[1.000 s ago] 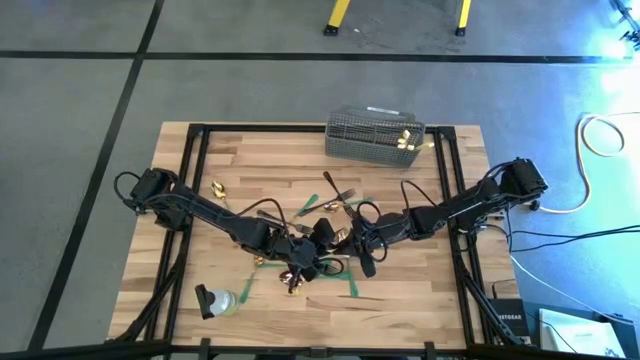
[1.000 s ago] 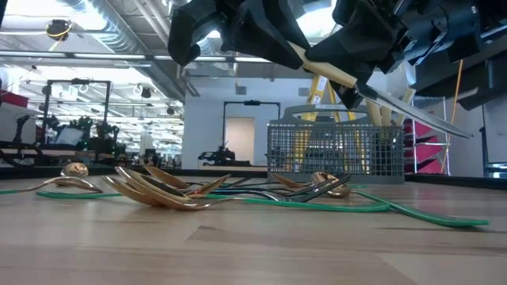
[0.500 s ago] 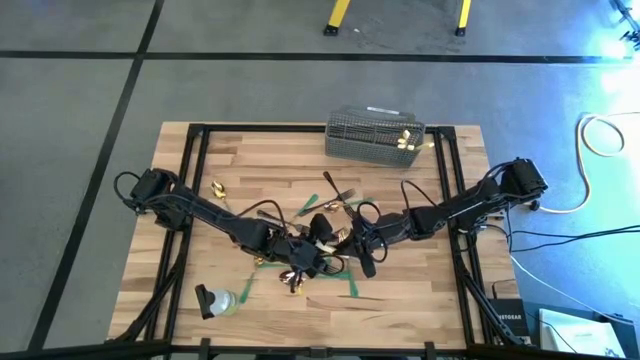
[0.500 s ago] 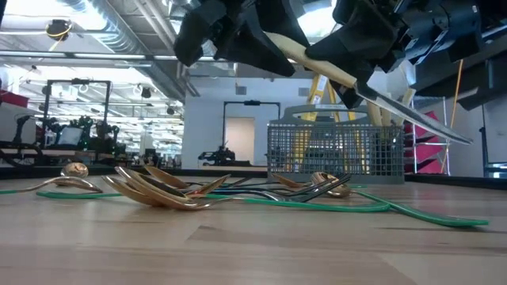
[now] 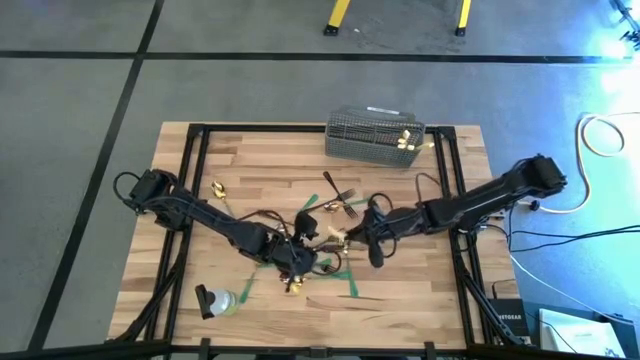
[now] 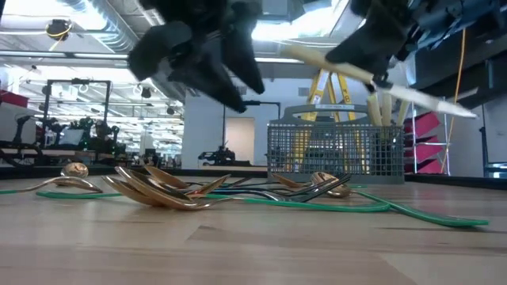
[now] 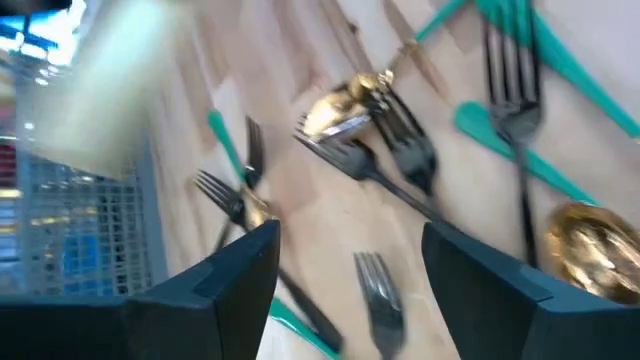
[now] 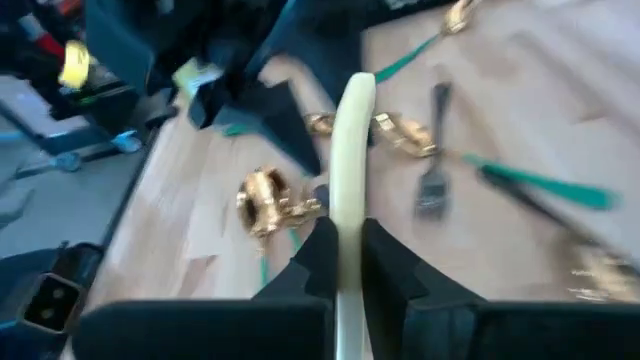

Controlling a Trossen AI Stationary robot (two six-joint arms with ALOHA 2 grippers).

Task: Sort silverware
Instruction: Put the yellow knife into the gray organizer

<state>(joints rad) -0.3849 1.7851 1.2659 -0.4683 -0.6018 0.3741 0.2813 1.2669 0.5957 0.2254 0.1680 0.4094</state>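
Right tool [image 5: 352, 236] is clamped tight on a cream-handled knife [image 6: 372, 77], and it's lifted a bit higher than a second ago. Left tool [image 5: 300, 257] just let go, fingers apart now, and backs off over the pile, so the handoff looks done and the knife probably heads for the wire mesh basket [image 5: 372, 134] beyond it. Gold spoons [image 6: 162, 190] and dark forks [image 7: 377, 168] sit below both tools on the wood table [image 5: 420, 300], some with green handles. Workshop room behind.
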